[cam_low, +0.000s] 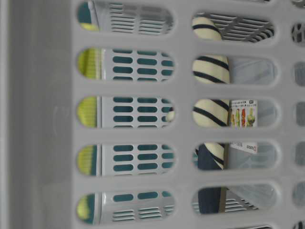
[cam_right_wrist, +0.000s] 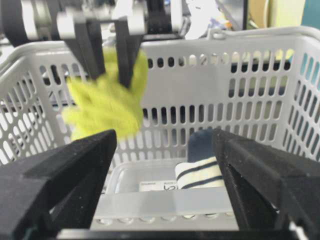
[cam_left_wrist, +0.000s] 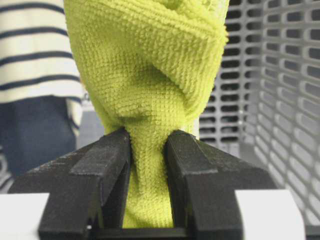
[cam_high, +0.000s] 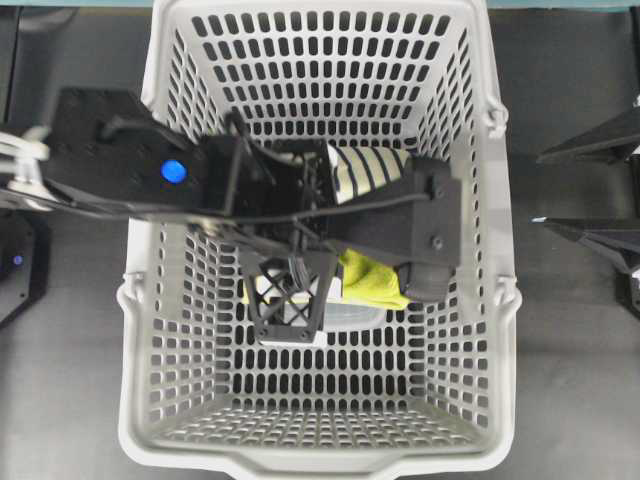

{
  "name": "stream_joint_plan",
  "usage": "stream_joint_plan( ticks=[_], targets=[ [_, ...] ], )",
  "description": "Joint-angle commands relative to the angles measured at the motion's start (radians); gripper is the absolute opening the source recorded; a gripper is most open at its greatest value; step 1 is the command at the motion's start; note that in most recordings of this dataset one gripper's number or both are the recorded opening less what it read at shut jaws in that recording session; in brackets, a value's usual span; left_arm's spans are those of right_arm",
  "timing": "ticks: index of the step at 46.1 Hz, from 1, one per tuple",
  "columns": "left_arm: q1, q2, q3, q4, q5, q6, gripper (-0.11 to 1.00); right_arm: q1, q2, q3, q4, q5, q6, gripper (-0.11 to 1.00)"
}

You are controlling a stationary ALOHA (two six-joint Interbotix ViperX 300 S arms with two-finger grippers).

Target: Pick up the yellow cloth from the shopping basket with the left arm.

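My left arm (cam_high: pixel 173 171) reaches from the left into the light-grey shopping basket (cam_high: pixel 500 300). My left gripper (cam_left_wrist: pixel 148 145) is shut on the yellow cloth (cam_left_wrist: pixel 150 65), which is pinched into a bunch between the jaws. In the right wrist view the left gripper (cam_right_wrist: pixel 111 55) points down and the cloth (cam_right_wrist: pixel 105 107) hangs from it, clear of the basket floor, well short of the far wall. From overhead the cloth (cam_high: pixel 372 280) shows beside the arm's wrist. My right gripper (cam_high: pixel 538 190) is open and empty outside the basket's right wall (cam_right_wrist: pixel 165 150).
A cream-and-navy striped slipper (cam_high: pixel 365 170) lies in the basket, partly under the arm; it also shows in the wrist views (cam_left_wrist: pixel 30 60) (cam_right_wrist: pixel 200 170). A clear plastic container (cam_high: pixel 345 318) with a label lies on the basket floor below the cloth.
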Motion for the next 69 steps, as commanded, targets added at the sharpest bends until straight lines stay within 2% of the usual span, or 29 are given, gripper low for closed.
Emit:
stream_joint_plan(
  ticks=[1, 8, 69],
  targets=[
    [-0.003, -0.025, -0.118, 0.003, 0.091, -0.002, 0.20, -0.002, 0.000, -0.011, 0.003, -0.009, 0.000, 0.74],
    [-0.003, -0.014, -0.161, 0.003, 0.150, 0.005, 0.20, -0.002, 0.000, -0.011, 0.003, -0.009, 0.002, 0.74],
    [0.002, -0.006, -0.150, 0.003, 0.156, 0.005, 0.20, -0.002, -0.003, -0.011, 0.003, -0.009, 0.002, 0.74]
  ],
)
